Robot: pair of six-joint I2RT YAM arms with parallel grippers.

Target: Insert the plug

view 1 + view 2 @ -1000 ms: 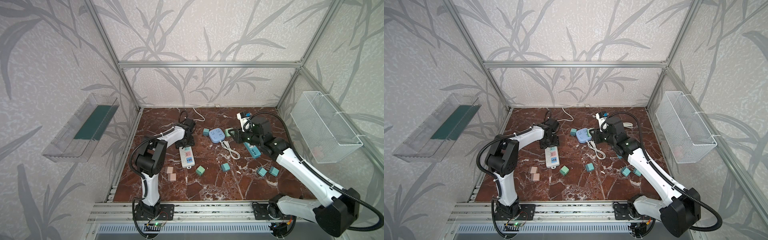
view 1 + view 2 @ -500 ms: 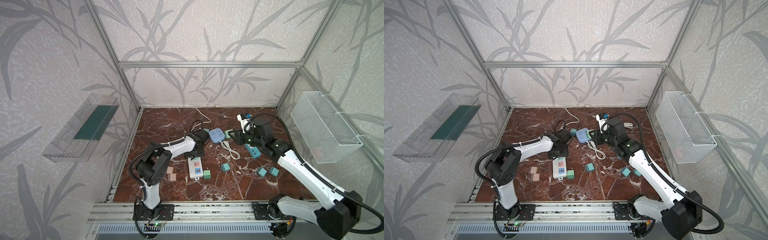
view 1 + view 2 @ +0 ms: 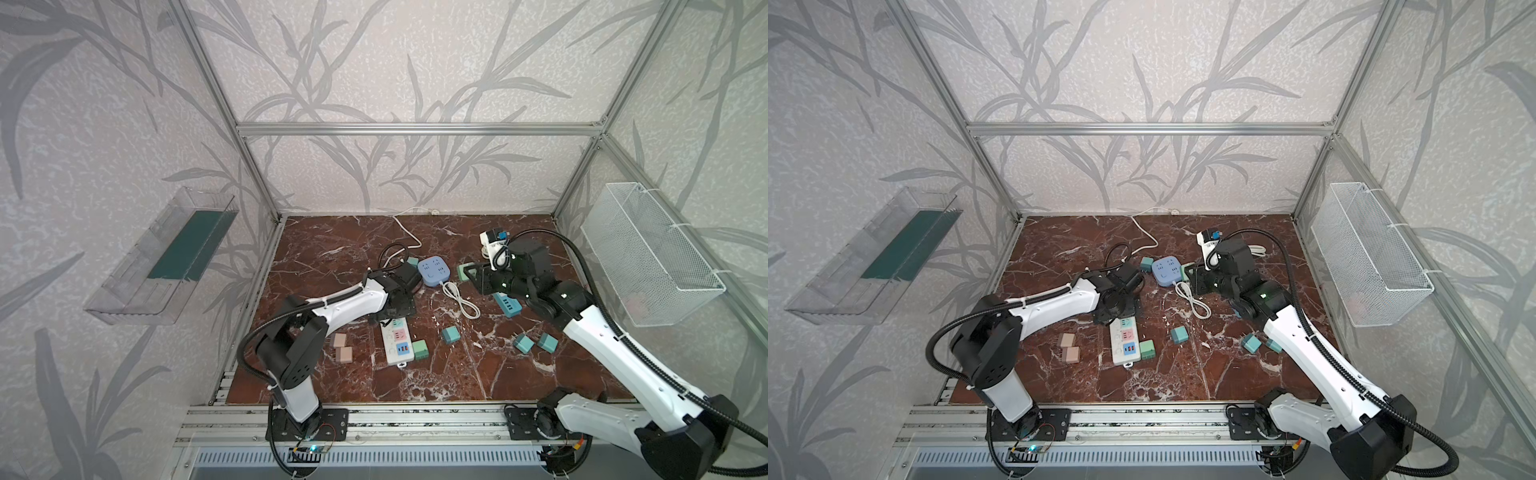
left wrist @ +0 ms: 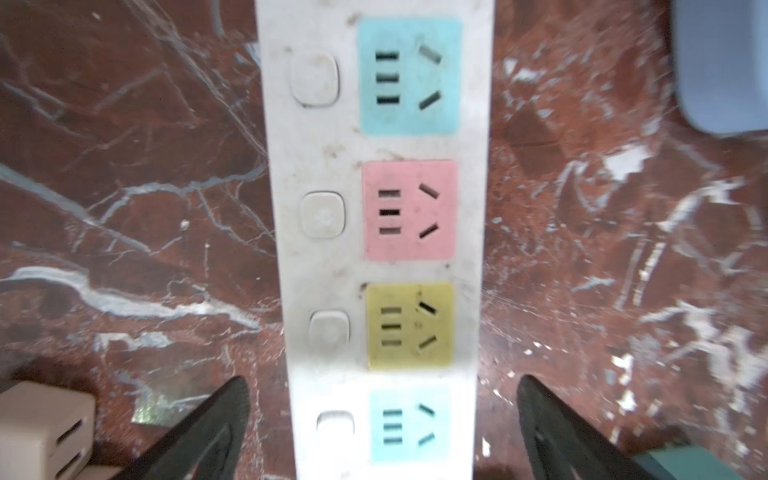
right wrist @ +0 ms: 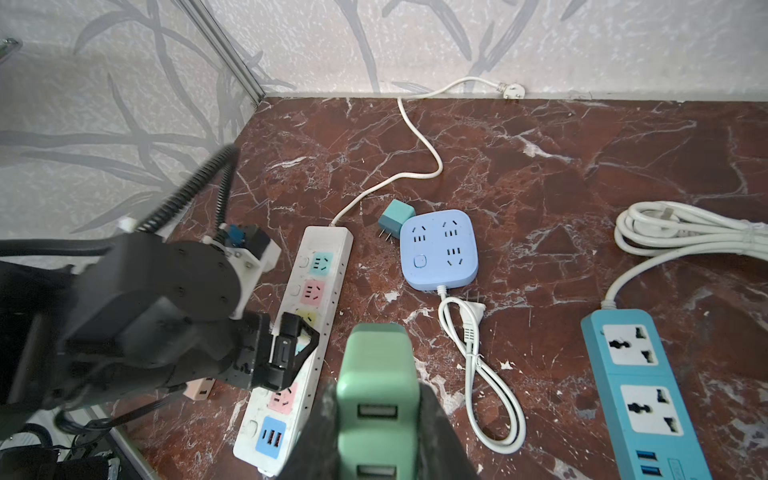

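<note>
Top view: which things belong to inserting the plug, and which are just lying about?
In the job: green plug, gripped in the right claw; white power strip, the likely target; left claw, open astride it.
Lying about: blue square socket, teal power strip, teal cubes, beige adapters, coiled white cable, wire basket.

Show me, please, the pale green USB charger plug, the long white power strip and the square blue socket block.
pale green USB charger plug (image 5: 378, 368): right wrist view, top of body.
long white power strip (image 4: 409, 210): left wrist view, pink socket face.
square blue socket block (image 3: 434, 270): in a top view, upper face.
</note>
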